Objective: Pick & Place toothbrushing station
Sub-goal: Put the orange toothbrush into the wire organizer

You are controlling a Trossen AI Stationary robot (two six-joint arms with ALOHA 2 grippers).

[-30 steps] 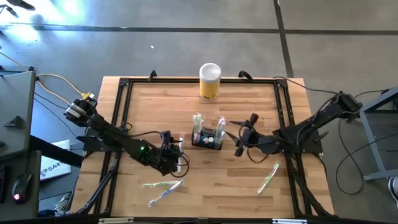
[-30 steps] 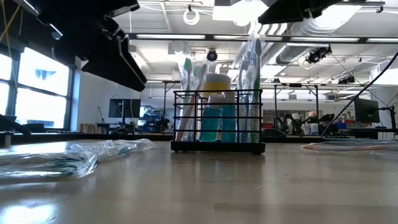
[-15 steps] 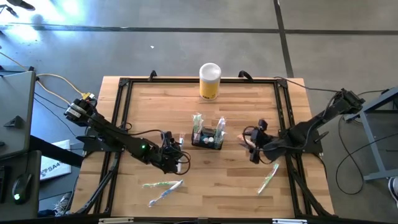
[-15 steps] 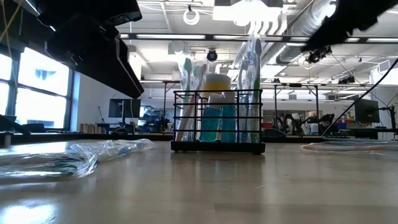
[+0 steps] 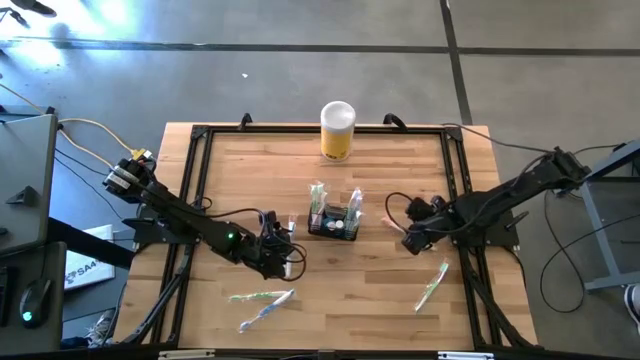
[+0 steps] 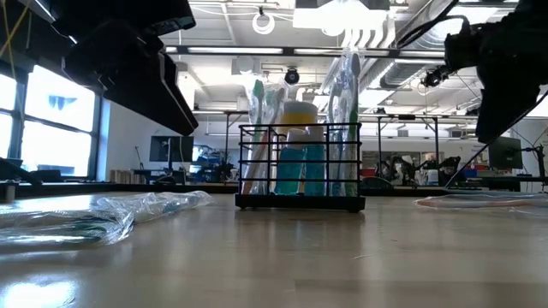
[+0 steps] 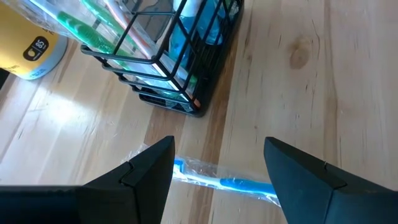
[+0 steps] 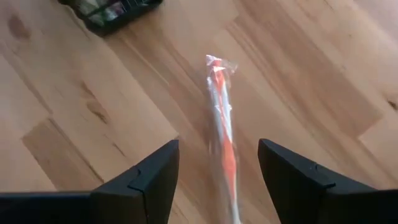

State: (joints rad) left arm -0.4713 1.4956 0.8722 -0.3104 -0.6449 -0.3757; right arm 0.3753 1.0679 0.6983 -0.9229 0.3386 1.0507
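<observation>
We find the caddy (image 5: 333, 222) mid-table, both grippers spread and empty, right gripper (image 8: 217, 180) above an orange wrapped brush (image 8: 222, 118), left gripper (image 7: 217, 165) beside the caddy; we advise centring before clamping.

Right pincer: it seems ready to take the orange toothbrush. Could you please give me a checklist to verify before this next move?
1. Right pincer open and empty: ok, its fingers stand apart.
2. Orange toothbrush in a clear wrapper lined up with it: ok, it lies flat on the wooden table, ahead between the fingers.
3. Black wire-mesh caddy upright: ok, with toothbrushes standing in it.
4. Left pincer apart from the caddy: ok, it is open above a blue wrapped toothbrush.
5. Free room in the caddy for one more brush: cannot tell.
</observation>
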